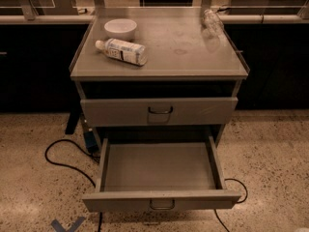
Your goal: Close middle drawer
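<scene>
The pincer is not in the picture, so I cannot tell if it is open or closed.

The middle drawer [161, 178] of the grey cabinet [77, 88] is pulled far out toward the camera. It is a wide, flat tray, and inside I see only its grey bottom. Its little dark handle [161, 204] is on the low front. The top drawer [159, 111] above it is pushed in.

On the surface [193, 57] on top of the cabinet sits a white bowl [120, 28]; its inside looks plain white. Just beside the bowl, a white bottle [121, 50] lies on its side. A clear bottle [211, 22] lies at the back right corner. A black cord [63, 158] curls on the floor.
</scene>
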{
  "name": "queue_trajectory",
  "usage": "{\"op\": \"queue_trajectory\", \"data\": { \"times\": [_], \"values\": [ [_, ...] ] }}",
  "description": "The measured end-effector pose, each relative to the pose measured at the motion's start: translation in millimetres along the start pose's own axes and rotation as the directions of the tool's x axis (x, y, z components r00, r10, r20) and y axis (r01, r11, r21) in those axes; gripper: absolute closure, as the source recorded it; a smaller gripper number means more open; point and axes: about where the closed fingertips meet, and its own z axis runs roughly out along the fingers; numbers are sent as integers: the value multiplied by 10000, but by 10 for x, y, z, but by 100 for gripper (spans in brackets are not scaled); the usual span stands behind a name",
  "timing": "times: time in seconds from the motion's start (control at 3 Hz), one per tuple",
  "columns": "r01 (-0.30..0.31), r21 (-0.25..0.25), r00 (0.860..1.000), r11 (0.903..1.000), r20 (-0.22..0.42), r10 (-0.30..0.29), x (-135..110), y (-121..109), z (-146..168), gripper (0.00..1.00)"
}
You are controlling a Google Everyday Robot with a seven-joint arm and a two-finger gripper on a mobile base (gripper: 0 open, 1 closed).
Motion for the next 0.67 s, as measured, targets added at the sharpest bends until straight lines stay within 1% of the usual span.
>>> {"op": "queue_trajectory", "data": {
  "times": [0.33, 0.67],
  "values": [
    [-351, -443, 9993, 9984, 144, 357, 229, 56, 266, 0],
    [-686, -880, 9971, 9937, 272, 713, 448, 111, 523, 0]
  ]
}}
